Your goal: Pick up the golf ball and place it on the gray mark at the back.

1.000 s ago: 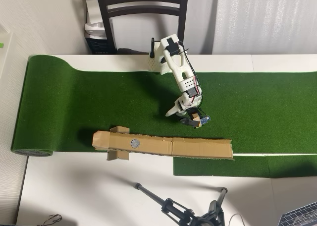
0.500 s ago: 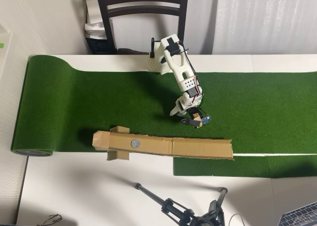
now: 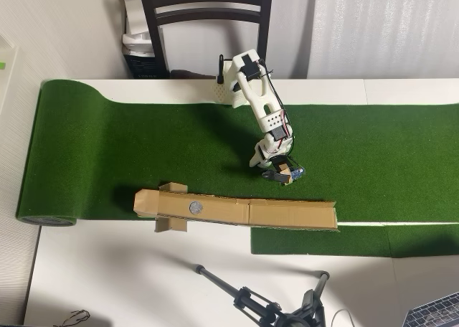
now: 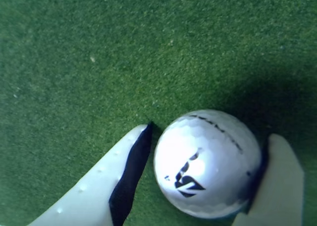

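Observation:
In the wrist view the white dimpled golf ball [image 4: 205,161] rests on the green turf [image 4: 99,62], a dark logo on its front. My gripper [image 4: 213,134] is closing around it. The left finger [image 4: 106,186] has its dark pad at one side and the right finger [image 4: 277,186] is at the other. In the overhead view the gripper [image 3: 276,171] points down at the turf just above the brown cardboard strip [image 3: 287,214], and the arm hides the ball. The gray mark [image 3: 195,206] lies in the strip, well to the left of the gripper in this view.
The turf mat [image 3: 107,148] ends in a roll at the left. A dark chair [image 3: 208,11] stands behind the arm's base [image 3: 244,76]. On the white table [image 3: 129,277] in front stand a tripod [image 3: 265,305] and a laptop corner [image 3: 437,314].
The gripper's white outer finger has swung inward, narrowing the jaws around the ball. The arm stayed where it was.

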Available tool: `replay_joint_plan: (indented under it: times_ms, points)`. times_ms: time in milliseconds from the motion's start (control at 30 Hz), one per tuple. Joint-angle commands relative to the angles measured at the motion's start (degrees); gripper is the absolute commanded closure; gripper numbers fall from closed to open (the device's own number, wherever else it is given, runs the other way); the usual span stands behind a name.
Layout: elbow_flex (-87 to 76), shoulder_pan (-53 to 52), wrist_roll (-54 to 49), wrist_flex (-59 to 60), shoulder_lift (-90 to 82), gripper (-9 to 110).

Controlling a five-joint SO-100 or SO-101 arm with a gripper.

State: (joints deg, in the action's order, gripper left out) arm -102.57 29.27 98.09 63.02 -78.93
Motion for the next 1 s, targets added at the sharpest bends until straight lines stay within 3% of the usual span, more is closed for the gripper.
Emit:
replay_joint_plan:
  times_ms: [0, 433, 967]
  points:
    - [4.66, -0.35, 0.26, 0.18, -1.58, 71]
    - [7.56, -0.44, -0.09, 0.18, -1.58, 77]
    - [44.3, -7.21, -4.92, 15.29, -1.58, 77]
